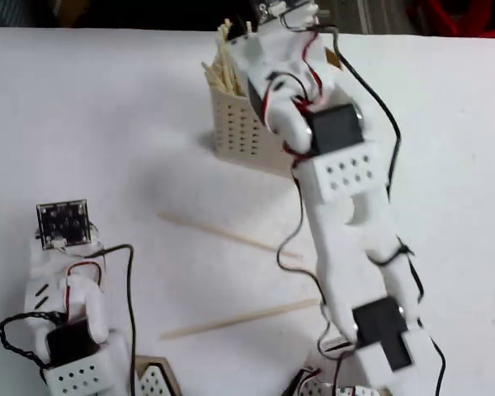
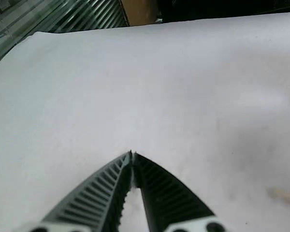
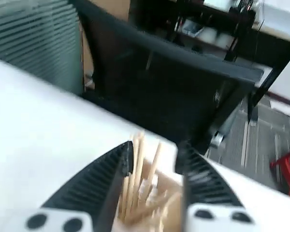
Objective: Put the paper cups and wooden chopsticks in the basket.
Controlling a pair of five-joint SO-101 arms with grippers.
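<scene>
A cream perforated basket (image 1: 239, 128) stands at the table's far middle with a bundle of wooden chopsticks (image 1: 223, 62) upright in it. Two loose chopsticks lie on the white table: one (image 1: 223, 233) in the middle, the other (image 1: 239, 319) nearer the front. My right arm (image 1: 338, 165) stretches over the basket. My right gripper (image 3: 154, 150) hangs open just above the bundled chopsticks (image 3: 137, 179), one finger on each side of them. My left arm (image 1: 66, 313) sits folded at the front left. My left gripper (image 2: 132, 154) is shut and empty, low over bare table.
The table's far edge runs right behind the basket, with a black office chair (image 3: 174, 87) beyond it. Black cables (image 1: 379, 107) trail along the right arm. The end of a loose chopstick (image 2: 285, 195) shows off to one side of my left gripper.
</scene>
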